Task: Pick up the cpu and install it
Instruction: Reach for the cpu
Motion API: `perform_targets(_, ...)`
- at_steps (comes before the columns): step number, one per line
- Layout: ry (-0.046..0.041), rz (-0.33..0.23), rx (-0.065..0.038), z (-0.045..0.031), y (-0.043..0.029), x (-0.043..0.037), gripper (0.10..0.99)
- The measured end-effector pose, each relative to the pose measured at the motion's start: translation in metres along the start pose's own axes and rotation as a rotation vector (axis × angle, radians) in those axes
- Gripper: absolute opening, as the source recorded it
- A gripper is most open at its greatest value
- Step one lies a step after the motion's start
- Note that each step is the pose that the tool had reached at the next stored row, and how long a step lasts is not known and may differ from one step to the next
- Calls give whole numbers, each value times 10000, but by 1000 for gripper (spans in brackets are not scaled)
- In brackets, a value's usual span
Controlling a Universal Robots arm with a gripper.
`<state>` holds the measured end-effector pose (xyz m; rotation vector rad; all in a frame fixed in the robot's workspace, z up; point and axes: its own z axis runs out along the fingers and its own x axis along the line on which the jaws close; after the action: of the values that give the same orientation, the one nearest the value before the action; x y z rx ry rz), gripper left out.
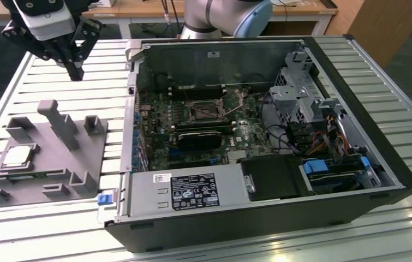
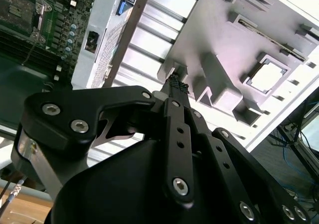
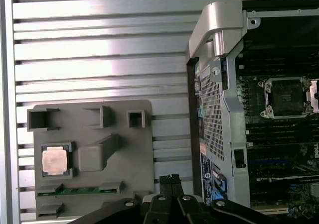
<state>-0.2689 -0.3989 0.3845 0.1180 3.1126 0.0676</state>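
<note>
The cpu (image 1: 18, 155) (image 3: 54, 160) (image 2: 266, 77), a small square chip with a silver top, lies flat in a recess of the grey plastic fixture (image 1: 82, 164) (image 3: 129, 149) (image 2: 224, 35) on the exterior view's left. High above the table behind the fixture hangs my gripper (image 1: 75, 70) (image 3: 170, 180) (image 2: 175, 84), well apart from the chip. Its black fingers are shut together with nothing between them. The open motherboard socket (image 1: 207, 112) (image 3: 286, 97) (image 2: 17, 10) sits inside the computer case.
An open computer case (image 1: 129, 109) lies on its side on the slatted metal table (image 1: 24, 93), right of the fixture. Inside are cables, a drive cage (image 1: 297, 82) and a power supply (image 1: 184, 191). Upright posts (image 1: 59, 123) rise from the fixture beside the chip.
</note>
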Motion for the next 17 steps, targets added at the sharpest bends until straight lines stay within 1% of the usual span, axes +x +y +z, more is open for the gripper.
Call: perform_targets(17, 2, 0, 0, 21, -11, 128, 106)
